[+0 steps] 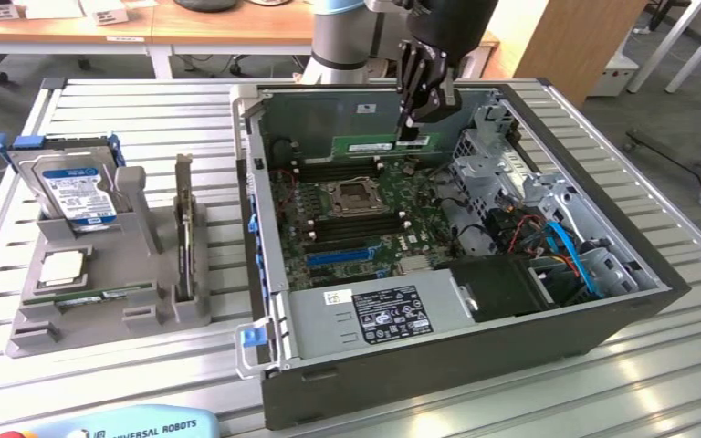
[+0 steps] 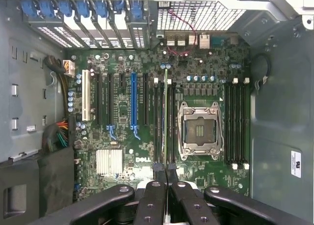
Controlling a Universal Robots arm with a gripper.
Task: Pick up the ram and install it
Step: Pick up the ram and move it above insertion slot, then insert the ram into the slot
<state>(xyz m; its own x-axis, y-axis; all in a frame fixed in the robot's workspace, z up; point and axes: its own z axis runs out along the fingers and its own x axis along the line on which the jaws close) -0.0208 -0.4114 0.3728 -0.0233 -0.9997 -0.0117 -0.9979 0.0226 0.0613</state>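
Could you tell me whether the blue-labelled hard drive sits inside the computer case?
No, the hard drive stands in the grey holder outside the computer case.

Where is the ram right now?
In the exterior view the ram is gripped by the fingers inside the open computer case, just over the memory slots next to the empty processor socket.

You can read "UNIVERSAL ROBOTS" on the pendant (image 1: 143, 426) at the bottom edge of the exterior view. In the wrist view, "DELL" stands in white on the motherboard (image 2: 147, 156), just beside the finned heatsink (image 2: 109, 161). The labels on the power supply (image 1: 387, 315), the hard drive (image 1: 79, 192) and the case-wall sticker (image 2: 296, 163) are too small for you to read.
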